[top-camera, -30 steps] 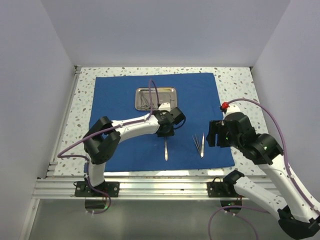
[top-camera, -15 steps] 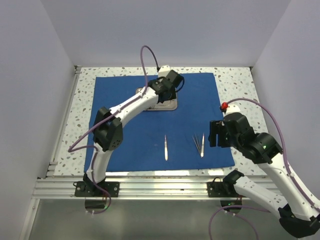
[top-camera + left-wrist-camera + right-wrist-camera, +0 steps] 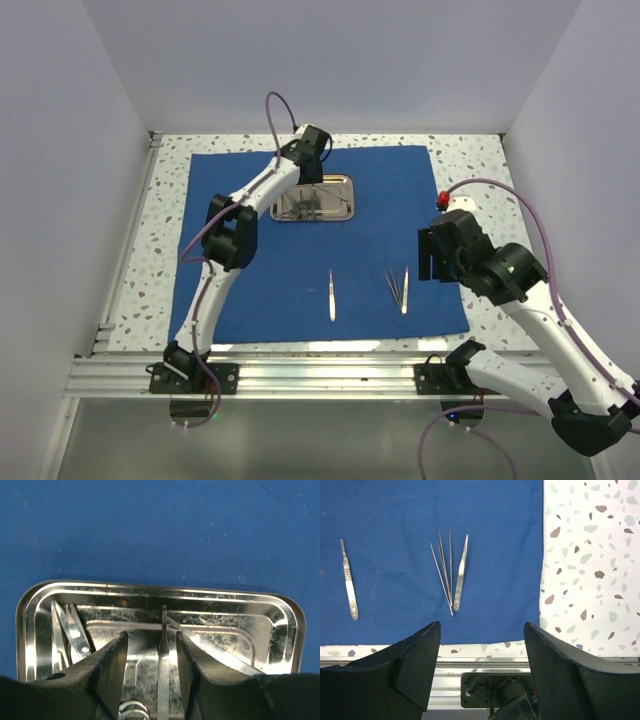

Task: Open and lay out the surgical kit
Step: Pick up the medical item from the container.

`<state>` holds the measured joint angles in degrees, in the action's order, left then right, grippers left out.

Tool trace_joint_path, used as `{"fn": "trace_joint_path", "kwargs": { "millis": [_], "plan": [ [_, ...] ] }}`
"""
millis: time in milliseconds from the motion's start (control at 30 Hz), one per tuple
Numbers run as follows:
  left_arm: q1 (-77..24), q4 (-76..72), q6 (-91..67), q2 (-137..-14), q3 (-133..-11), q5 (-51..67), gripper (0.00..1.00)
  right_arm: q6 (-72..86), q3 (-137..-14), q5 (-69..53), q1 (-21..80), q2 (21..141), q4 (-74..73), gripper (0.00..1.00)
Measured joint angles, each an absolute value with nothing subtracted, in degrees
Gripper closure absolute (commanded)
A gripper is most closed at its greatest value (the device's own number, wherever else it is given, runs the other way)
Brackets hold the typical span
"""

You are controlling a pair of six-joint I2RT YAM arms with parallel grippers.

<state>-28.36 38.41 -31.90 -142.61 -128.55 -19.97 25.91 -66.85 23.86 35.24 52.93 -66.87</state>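
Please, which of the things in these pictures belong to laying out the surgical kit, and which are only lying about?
Belong to the job:
blue cloth
steel tray
instruments in the tray
scalpel handle
tweezers
thin probes

Not part of it:
speckled table
aluminium rail

You have a white speckled surface (image 3: 470, 155), and a royal-blue cloth (image 3: 390, 210) lies spread flat directly on it. Bare strips of the surface show around the cloth at 9, 12 and 3 o'clock.
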Motion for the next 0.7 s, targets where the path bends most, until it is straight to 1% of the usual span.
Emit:
{"fn": "trace_joint_path", "kwargs": {
  "millis": [233, 367, 467, 500, 567, 600, 700],
  "plan": [
    [-27.4, 34.4, -27.7, -146.6, -131.7, -16.8, 0.53, 27.5, -67.0, 25.0, 35.2, 56.4, -66.9, 0.3],
    [-27.4, 33.6, -26.1, -147.5, -131.8, -16.1, 0.57, 28.4, -67.5, 25.6, 35.2, 58.2, -66.8, 0.3],
    [-27.4, 33.5, -25.3, -147.8, -131.8, -16.1, 0.63, 28.9, -67.7, 26.0, 35.2, 59.0, -66.4, 0.3],
    [-27.3, 33.5, -25.0, -147.8, -131.8, -16.1, 0.67, 29.1, -67.7, 26.0, 35.2, 59.3, -66.3, 0.3],
    [-27.2, 33.5, -24.6, -147.8, -131.7, -16.1, 0.72, 29.4, -67.7, 26.0, 35.2, 59.7, -66.1, 0.3],
    [-27.1, 33.5, -24.5, -147.8, -131.7, -16.1, 0.76, 29.5, -67.7, 26.0, 35.2, 59.9, -66.0, 0.3],
    [-26.8, 33.3, -24.3, -147.8, -131.5, -16.1, 0.83, 29.7, -67.7, 26.0, 35.2, 60.1, -65.7, 0.3]
  ]
}}
